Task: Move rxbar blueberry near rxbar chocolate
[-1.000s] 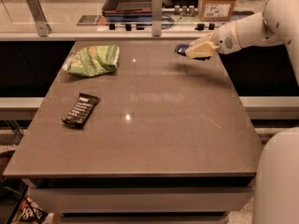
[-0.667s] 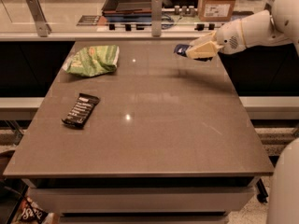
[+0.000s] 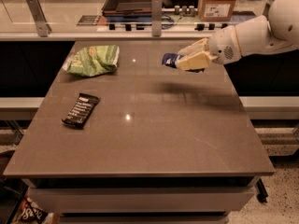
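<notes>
Above the far right part of the table (image 3: 163,139), the gripper (image 3: 183,59) pinches the rxbar blueberry (image 3: 169,59) up in the air. The rxbar chocolate (image 3: 80,110) lies well apart from it, off to the view's left and closer to the front edge, its long side running nearly front to back.

Dim overhead light glints off table (image 3: 187,143), shadowing beneath far-right claw (image 3: 183,59).
</notes>
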`<state>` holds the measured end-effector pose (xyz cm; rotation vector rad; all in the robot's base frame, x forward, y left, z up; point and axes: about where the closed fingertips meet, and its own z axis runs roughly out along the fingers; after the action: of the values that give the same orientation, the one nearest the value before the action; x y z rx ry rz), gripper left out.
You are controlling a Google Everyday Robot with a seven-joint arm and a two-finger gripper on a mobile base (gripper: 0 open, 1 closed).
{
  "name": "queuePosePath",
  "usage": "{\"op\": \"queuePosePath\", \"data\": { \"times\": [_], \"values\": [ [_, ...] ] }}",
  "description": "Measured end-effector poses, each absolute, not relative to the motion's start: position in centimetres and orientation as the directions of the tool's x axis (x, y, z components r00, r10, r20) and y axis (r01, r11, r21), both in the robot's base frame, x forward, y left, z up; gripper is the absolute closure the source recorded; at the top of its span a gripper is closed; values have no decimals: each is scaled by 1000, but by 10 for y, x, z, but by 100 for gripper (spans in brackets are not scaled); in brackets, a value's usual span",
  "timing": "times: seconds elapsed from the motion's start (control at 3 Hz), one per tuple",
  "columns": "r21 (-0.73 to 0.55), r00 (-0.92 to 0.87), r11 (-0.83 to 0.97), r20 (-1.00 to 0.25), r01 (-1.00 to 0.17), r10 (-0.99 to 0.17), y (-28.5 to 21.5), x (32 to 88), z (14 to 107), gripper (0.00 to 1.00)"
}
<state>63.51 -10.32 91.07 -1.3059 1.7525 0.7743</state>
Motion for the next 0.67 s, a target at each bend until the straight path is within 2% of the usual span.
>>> {"op": "queuePosePath", "data": {
  "times": [0.67],
  "values": [
    [22, -107, 169, -849, -985, -517, -40, 573, 894, 100]
  ]
}}
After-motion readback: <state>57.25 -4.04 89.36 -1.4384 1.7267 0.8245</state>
